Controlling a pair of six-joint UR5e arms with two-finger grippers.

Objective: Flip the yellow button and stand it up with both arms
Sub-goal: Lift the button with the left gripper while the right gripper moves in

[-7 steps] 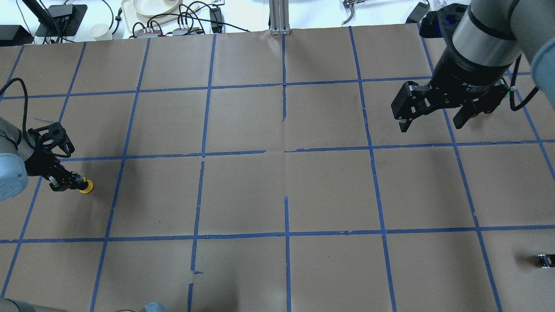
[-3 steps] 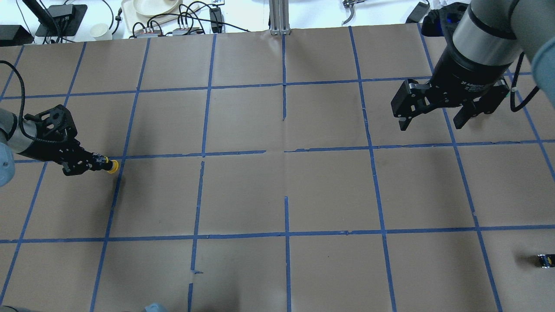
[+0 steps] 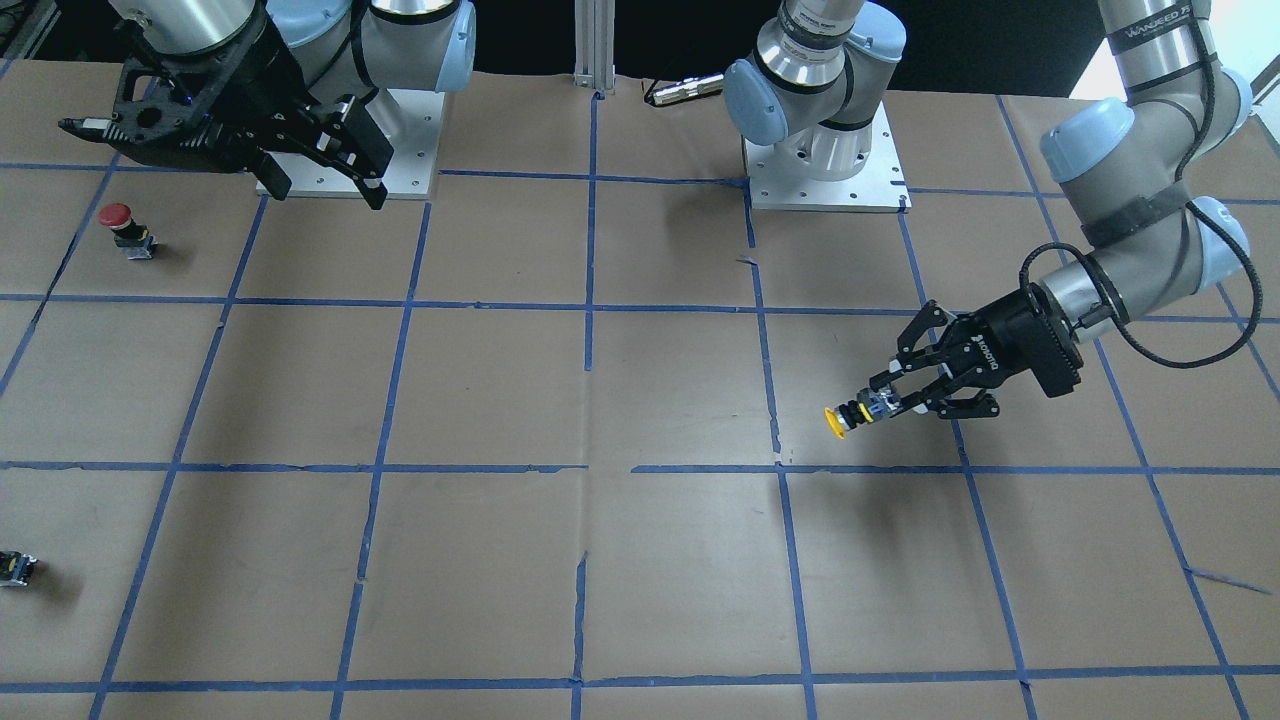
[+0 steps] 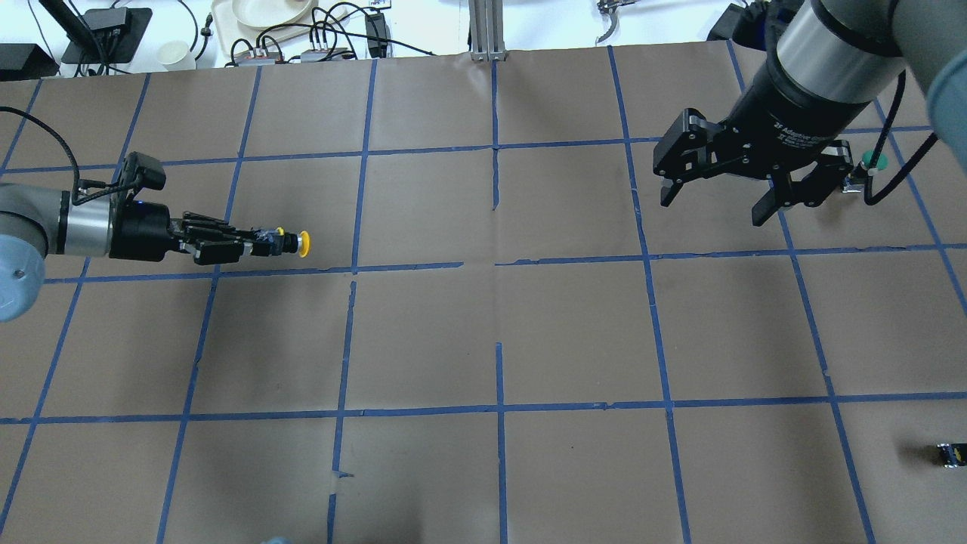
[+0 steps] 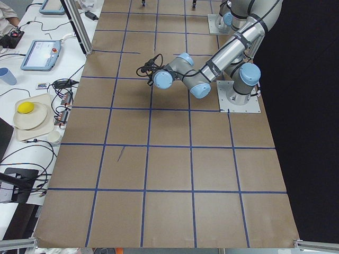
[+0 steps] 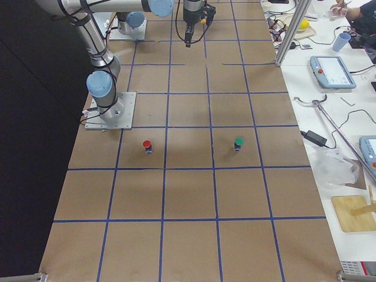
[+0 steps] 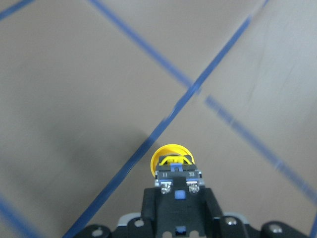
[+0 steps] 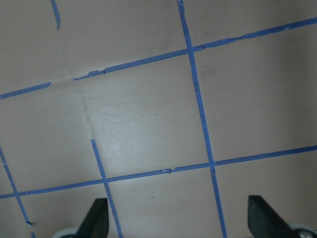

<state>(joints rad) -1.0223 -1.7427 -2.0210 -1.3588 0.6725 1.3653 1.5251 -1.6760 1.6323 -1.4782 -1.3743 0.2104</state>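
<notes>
The yellow button (image 4: 301, 243) is held in the air by my left gripper (image 4: 261, 242), which is shut on its black-and-grey body. The button lies on its side, its yellow cap pointing toward the table's middle. It also shows in the front view (image 3: 834, 422), sticking out of the left gripper (image 3: 885, 403), and in the left wrist view (image 7: 171, 157), above a blue tape line. My right gripper (image 4: 712, 210) is open and empty, high over the far right of the table. It also shows in the front view (image 3: 328, 195) and the right wrist view (image 8: 181, 220).
A red-capped button (image 3: 118, 218) and a green-capped button (image 6: 238, 143) stand on the right side of the table. The red-capped button's black body with a yellow patch (image 4: 950, 453) shows at the right edge of the top view. Brown paper with a blue tape grid (image 4: 498, 340) covers the table.
My left gripper has carried the yellow button from the table's left edge up and toward the middle, now pointing it sideways. My right gripper has shifted slightly left and farther away, still open.
</notes>
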